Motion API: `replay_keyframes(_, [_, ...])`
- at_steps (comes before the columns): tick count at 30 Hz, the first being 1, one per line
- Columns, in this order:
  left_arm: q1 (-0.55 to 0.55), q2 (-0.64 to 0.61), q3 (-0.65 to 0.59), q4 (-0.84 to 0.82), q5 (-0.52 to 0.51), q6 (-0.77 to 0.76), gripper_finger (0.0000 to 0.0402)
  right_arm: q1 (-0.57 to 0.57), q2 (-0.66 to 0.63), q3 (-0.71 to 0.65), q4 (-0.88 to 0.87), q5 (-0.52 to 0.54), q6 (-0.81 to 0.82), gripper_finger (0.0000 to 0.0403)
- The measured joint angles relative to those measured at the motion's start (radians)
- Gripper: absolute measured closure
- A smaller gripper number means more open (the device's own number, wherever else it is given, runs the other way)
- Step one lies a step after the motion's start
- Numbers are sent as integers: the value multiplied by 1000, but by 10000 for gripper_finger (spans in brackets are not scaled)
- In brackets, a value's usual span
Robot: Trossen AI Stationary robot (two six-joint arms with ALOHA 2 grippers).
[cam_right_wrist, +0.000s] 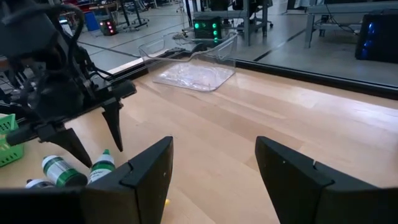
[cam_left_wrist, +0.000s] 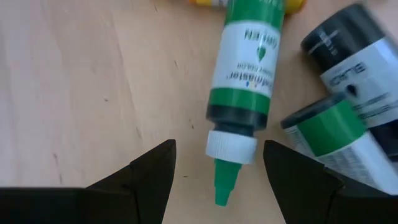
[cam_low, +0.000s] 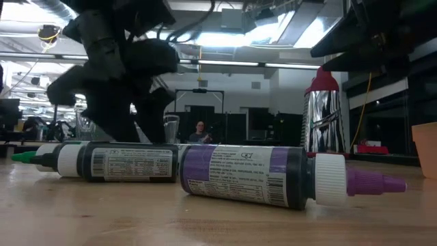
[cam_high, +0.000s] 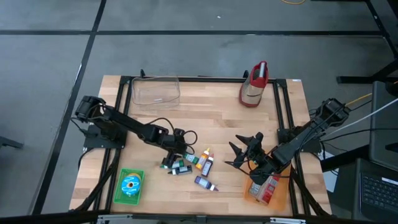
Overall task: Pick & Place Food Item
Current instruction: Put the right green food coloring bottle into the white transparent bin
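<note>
Green-capped food-colouring bottle [cam_left_wrist: 244,93] lies flat at the centre of the left wrist frame, its nozzle between the spread, empty fingers of the left tool [cam_left_wrist: 217,180], apparently lined up for a grasp. Right tool [cam_high: 245,152], also released, waits right of centre. Pale wooden worktop [cam_high: 211,115]; dim workshop behind.

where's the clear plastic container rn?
The clear plastic container sits in the high view at the table's far edge, left of centre, well beyond the left gripper and left of the red-capped silver bottle.
</note>
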Motion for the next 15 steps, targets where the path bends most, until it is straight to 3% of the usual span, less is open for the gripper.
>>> replay_keyframes(15, [0, 43, 0, 11, 16, -5, 239, 0, 0, 0, 2, -5, 0, 173])
